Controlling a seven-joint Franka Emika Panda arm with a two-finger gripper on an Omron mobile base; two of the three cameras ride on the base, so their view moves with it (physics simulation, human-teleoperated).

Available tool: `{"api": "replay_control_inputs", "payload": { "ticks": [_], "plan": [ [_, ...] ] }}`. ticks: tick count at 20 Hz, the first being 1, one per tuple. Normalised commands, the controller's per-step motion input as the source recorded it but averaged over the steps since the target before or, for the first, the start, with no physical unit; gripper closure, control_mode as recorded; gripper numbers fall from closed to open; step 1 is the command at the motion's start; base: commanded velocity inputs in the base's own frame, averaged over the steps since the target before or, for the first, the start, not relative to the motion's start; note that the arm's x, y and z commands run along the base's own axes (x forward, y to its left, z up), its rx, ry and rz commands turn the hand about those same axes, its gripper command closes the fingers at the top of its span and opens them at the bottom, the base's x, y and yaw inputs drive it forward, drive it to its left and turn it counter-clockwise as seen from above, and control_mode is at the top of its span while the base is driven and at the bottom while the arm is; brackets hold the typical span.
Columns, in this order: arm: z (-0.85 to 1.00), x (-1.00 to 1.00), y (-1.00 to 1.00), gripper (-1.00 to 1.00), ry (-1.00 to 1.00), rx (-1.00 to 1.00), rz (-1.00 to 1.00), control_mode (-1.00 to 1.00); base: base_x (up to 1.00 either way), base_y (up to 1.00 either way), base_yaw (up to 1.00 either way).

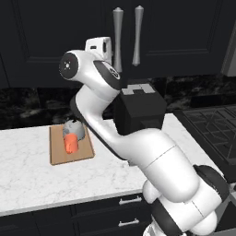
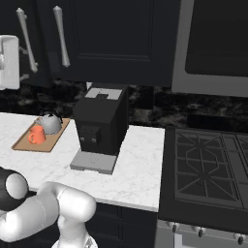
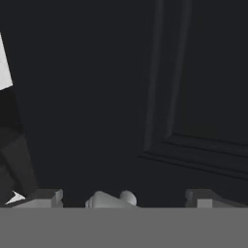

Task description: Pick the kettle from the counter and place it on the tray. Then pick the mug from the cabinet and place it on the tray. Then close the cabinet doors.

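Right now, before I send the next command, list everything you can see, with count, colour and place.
kettle: one, silver-grey, on the tray, behind the mug.
mug: one, orange, on the tray.
tray: one, tan wood, on the counter's left part.
counter: one, white marble, over dark drawers.
cabinet doors: two, near-black, right one shut, left one slightly open, silver bar handles side by side.
coffee machine: one, black, on the counter right of the tray.
stove: one, dark, right of the counter.
end effector: one, white, open, raised close to the door handles.
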Motion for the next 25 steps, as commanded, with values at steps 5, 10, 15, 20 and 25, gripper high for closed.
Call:
{"api": "replay_control_inputs", "payload": {
  "ticks": [5,10,15,20,25],
  "plan": [
    [-0.30,0.76,-0.01,-1.00,0.00,-0.01,0.11,-1.00,0.00,0.00,0.00],
    [-0.22,0.75,0.00,-1.00,0.00,0.00,0.10,-1.00,0.00,0.00,0.00],
    [-0.12,0.72,0.00,-1.00,0.00,0.00,0.09,-1.00,0.00,0.00,0.00],
    [-0.12,0.55,0.00,-1.00,0.00,-0.03,0.05,-1.00,0.00,0.00,0.00],
    [-0.27,0.21,0.00,-1.00,0.00,-0.11,0.04,-1.00,0.00,0.00,0.00]
  ]
}}
